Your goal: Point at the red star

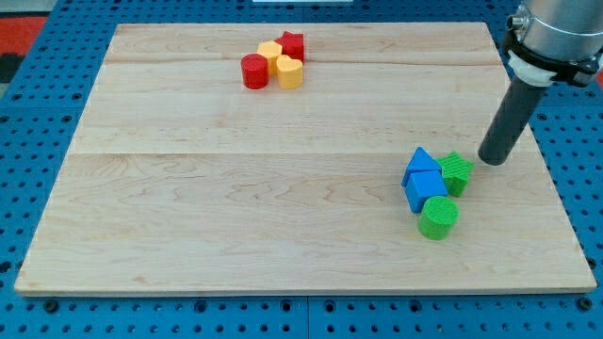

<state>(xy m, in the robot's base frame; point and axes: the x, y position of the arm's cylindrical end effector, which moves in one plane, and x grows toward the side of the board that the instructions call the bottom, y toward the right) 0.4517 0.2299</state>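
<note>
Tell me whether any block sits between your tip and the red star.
Nothing visible does. My tip is at the view's right, beside the green star. The red star lies at the view's top, behind two yellow blocks; bare board lies between.

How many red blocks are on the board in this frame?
2. The red star sits at the view's top, behind the yellow blocks; the red cylinder is just left of them. Nothing suggests a hidden one. My tip is far off, beside the green block.

Red cyl (254,72), 2 yellow blks (281,64) top, blue (423,179) + green blks (446,195) right
</note>
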